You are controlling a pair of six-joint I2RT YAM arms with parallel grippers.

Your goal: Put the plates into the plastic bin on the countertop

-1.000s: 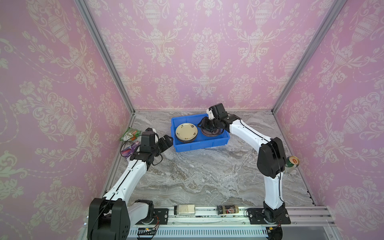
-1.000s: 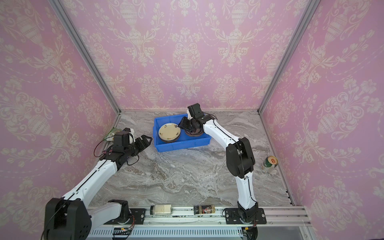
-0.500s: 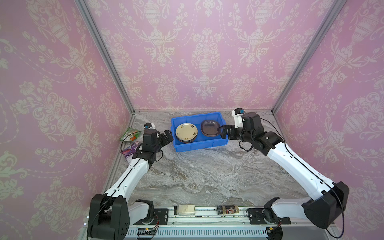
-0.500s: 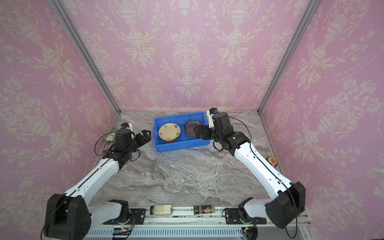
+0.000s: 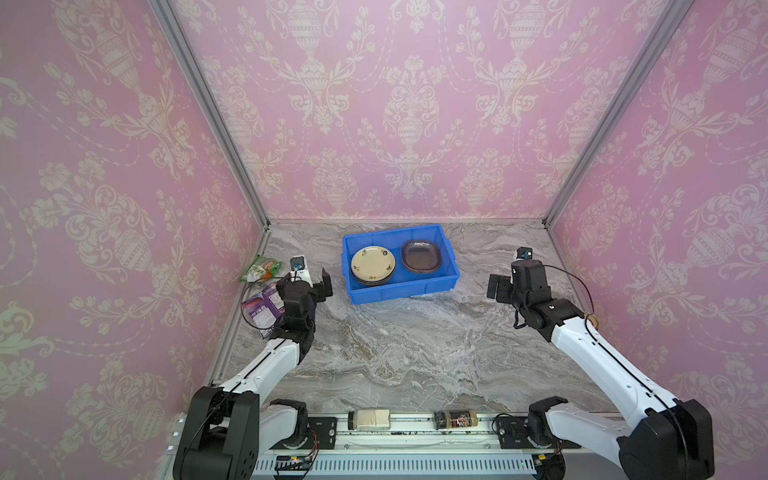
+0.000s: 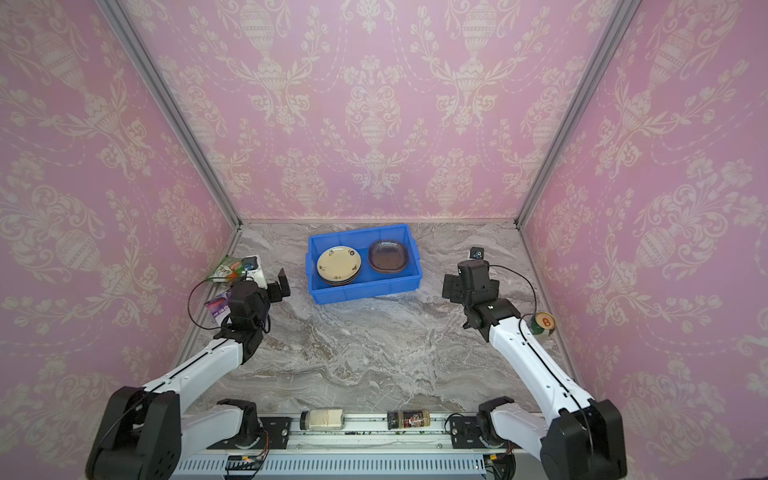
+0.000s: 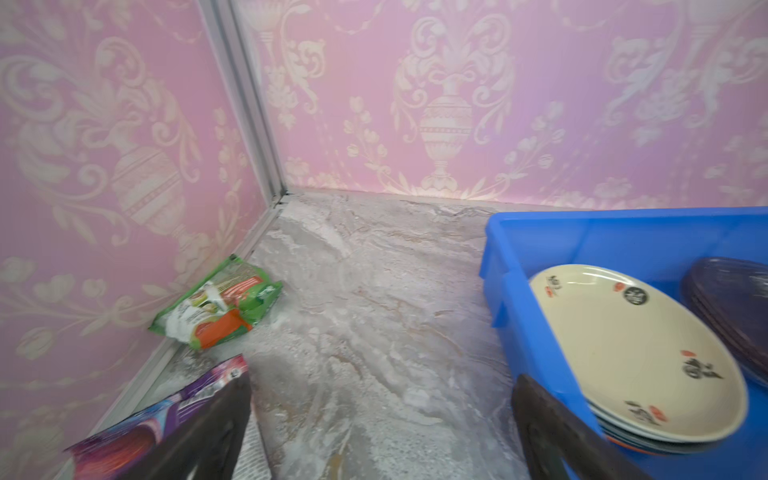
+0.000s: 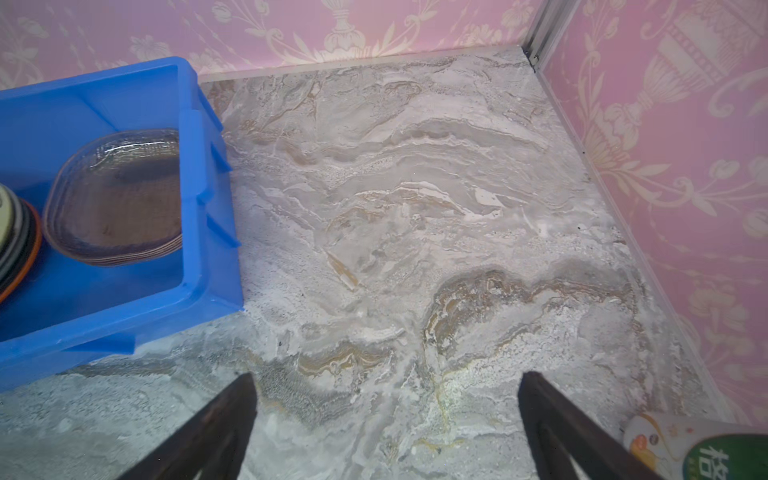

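We see the marble table carrying the blue bin near the back wall. Inside, a cream plate tops a stack showing only rims; glass plates lie beside it. The left fingers and right fingers gape empty.

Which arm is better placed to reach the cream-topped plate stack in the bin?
Left: the open left end effector hovers beside the bin wall nearest that stack; the right end effector sits farther off.
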